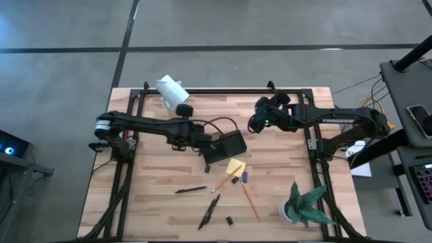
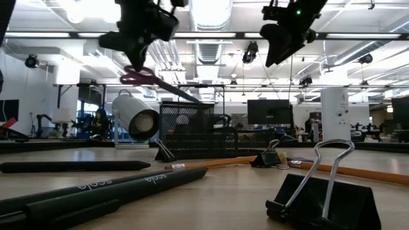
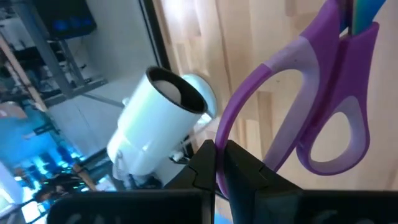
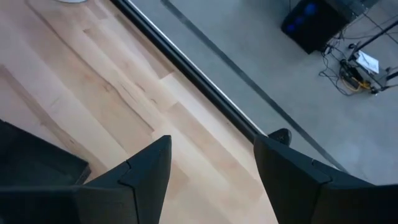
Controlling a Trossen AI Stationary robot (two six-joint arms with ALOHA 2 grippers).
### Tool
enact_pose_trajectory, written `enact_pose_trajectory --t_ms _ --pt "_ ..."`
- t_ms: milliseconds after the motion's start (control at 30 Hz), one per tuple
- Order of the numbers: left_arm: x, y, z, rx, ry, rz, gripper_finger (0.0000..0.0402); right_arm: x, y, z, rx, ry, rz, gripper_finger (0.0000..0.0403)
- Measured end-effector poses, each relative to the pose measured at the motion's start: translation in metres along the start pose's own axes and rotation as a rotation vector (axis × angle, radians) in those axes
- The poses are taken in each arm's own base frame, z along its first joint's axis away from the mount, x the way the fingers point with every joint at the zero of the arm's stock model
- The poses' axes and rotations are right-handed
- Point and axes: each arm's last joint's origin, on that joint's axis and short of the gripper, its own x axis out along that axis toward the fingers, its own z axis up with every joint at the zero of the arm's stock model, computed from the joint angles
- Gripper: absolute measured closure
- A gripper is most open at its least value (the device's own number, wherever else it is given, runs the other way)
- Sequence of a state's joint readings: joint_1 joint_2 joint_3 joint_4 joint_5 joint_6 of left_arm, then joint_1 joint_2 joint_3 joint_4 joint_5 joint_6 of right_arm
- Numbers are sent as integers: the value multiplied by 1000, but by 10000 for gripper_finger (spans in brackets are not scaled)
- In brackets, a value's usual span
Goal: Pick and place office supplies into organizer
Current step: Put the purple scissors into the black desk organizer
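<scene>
High view: the left gripper sits at the organizer mid-worktop, what it holds hidden by the arm, while the right gripper hangs nearby. Low view: the scissors hang tilted above the organizer's mesh wall, its contents unreadable. Wrist views: left fingers pinch a purple handle; right fingers are spread, empty.

In the left wrist view the purple-handled scissors are cut off by the picture's edge, blades mostly out of sight, and the left gripper covers part of one handle loop. From above, the scissors are too small to make out. The low view crops the binder clip at the picture's bottom
</scene>
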State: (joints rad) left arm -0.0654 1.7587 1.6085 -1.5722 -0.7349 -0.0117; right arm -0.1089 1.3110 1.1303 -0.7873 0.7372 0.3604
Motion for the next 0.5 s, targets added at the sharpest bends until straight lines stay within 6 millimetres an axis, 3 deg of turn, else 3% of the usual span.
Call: enact_pose_trajectory --t_ms 233,500 --pt "3 2 23 17 1 29 402 1 -6 -18 12 21 2 181" --pt "-21 28 3 -88 -87 37 402 3 -5 -29 4 38 5 181"
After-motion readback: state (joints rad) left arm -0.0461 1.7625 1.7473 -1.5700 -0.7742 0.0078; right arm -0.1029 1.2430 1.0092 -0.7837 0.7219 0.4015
